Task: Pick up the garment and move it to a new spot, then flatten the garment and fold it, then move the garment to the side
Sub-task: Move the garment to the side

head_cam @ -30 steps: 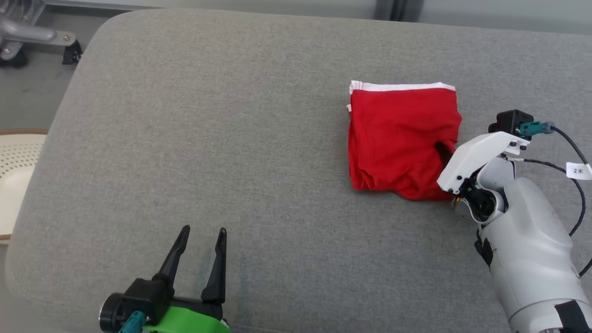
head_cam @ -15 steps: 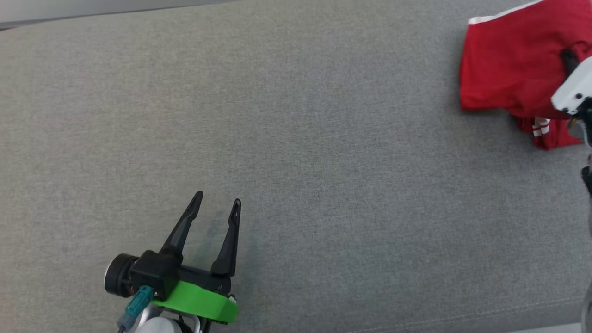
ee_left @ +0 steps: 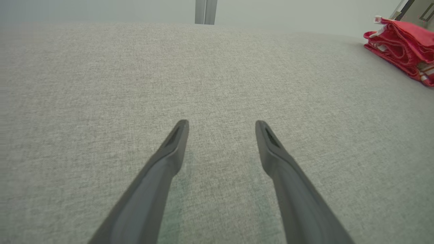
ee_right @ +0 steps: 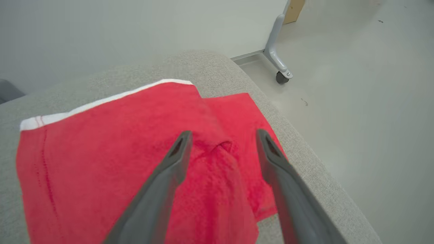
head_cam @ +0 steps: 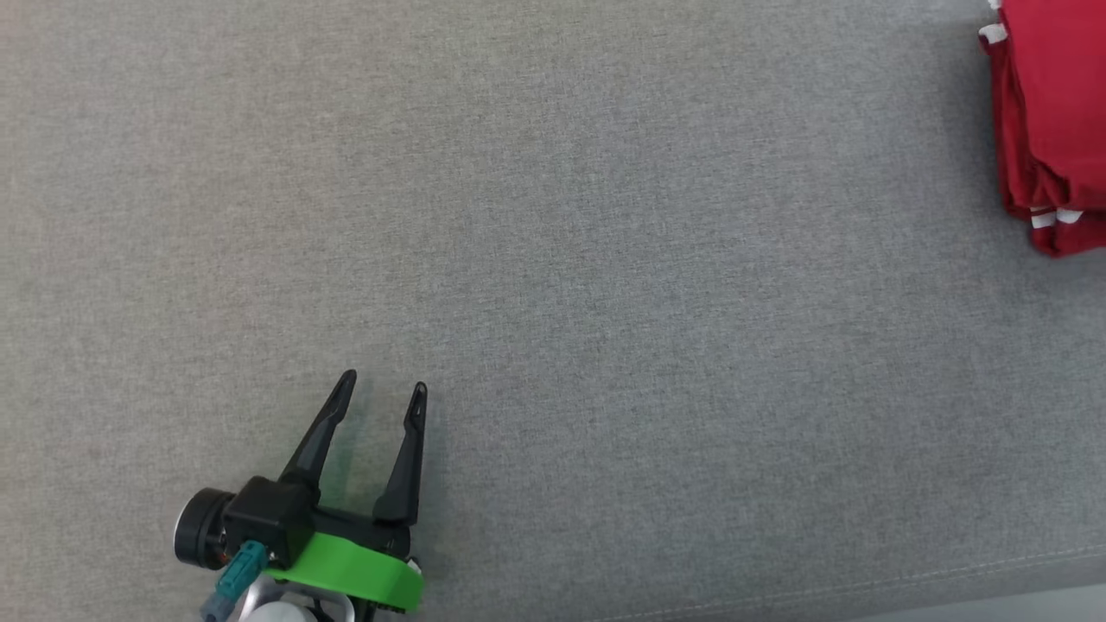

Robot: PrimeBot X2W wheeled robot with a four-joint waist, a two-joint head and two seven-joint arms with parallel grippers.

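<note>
Right wrist view: my right gripper [ee_right: 223,134], clamped a second ago, now stands wide, holding nothing. Folded red garment [ee_right: 101,152] lies on the grey surface [ee_right: 210,64] directly beneath it. Judgement: set-aside step finished. My left gripper [head_cam: 382,382] is wide, empty; garment well off its right.

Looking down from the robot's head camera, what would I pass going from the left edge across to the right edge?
The left tool, open, low down → the bare grey cushion → the red garment, cut off by the right edge.
</note>
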